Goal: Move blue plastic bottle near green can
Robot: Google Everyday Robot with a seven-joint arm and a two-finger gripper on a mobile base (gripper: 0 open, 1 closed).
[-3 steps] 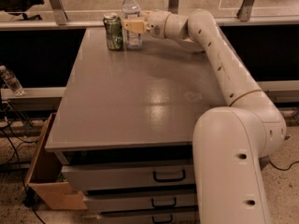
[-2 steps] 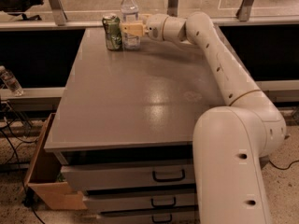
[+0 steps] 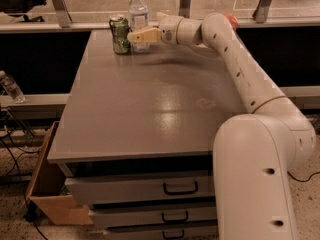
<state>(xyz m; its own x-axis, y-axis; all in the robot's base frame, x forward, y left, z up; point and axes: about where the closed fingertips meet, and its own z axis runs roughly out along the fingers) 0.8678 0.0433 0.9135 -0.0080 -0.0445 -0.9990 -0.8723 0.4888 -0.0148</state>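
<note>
The blue plastic bottle [image 3: 138, 11], clear with a white cap and a blue-and-white label, stands upright at the far edge of the grey table [image 3: 150, 114]. The green can [image 3: 119, 34] stands just left of it, almost touching. My gripper [image 3: 142, 35] reaches in from the right and sits at the bottle's lower part, in front of its label, with its tip next to the can. The gripper hides part of the bottle.
A red-orange apple [image 3: 231, 20] peeks out behind my arm at the table's far right. A small clear bottle [image 3: 11, 88] lies on a low shelf at the left. A cardboard box [image 3: 50, 194] stands on the floor beside the drawers [image 3: 180, 188].
The gripper has dropped lower against the bottle and shifted slightly left towards the can. The bottle and the can stand about where they were.
</note>
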